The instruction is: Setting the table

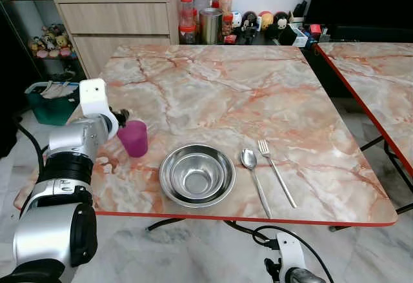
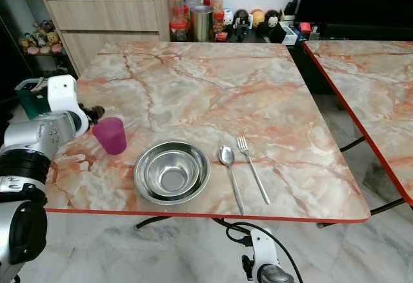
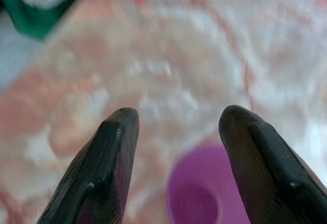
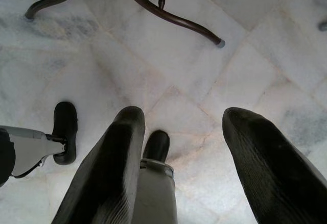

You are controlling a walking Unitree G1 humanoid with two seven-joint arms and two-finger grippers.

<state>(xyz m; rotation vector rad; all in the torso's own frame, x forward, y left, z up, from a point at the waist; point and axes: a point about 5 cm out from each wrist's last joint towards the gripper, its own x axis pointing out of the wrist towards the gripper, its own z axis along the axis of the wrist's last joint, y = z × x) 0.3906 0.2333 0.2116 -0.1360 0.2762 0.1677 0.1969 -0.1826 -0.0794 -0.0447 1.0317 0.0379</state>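
Cup: the purple cup [image 1: 133, 138] stands upright on the marble table [image 1: 258, 89], near its left front edge, just left of the bowl [image 1: 197, 175] and apart from it.
Setting: spoon [image 1: 253, 170] and fork [image 1: 275, 170] lie side by side to the right of the bowl, handles toward me; cup, bowl and cutlery make one row along the front edge.
Left gripper: my left gripper [image 3: 176, 127] is at the cup's left side, above rim height. In the left wrist view its two fingers [image 3: 107, 168] are spread wide with nothing between them, and the cup's mouth sits below the gap, nearer one finger than the other.
Right gripper: the right gripper [image 4: 179, 132] hangs idle below the table edge, fingers apart, looking at the floor [image 4: 255, 40] and the table leg [image 4: 168, 15].
Step in hand: I can't tell whether I am reaching for the cup or letting it go; I treat it as work at the cup.
Doing it well: I would centre the cup between the fingers before closing, since it sits off-centre now and a one-sided touch could tip it.
Risk: the cup looks light and is near the edge, so any sideways nudge toward the bowl or off the front is what I watch for.
Clutter: jars [image 1: 193, 12] beyond the table's far edge are well clear.
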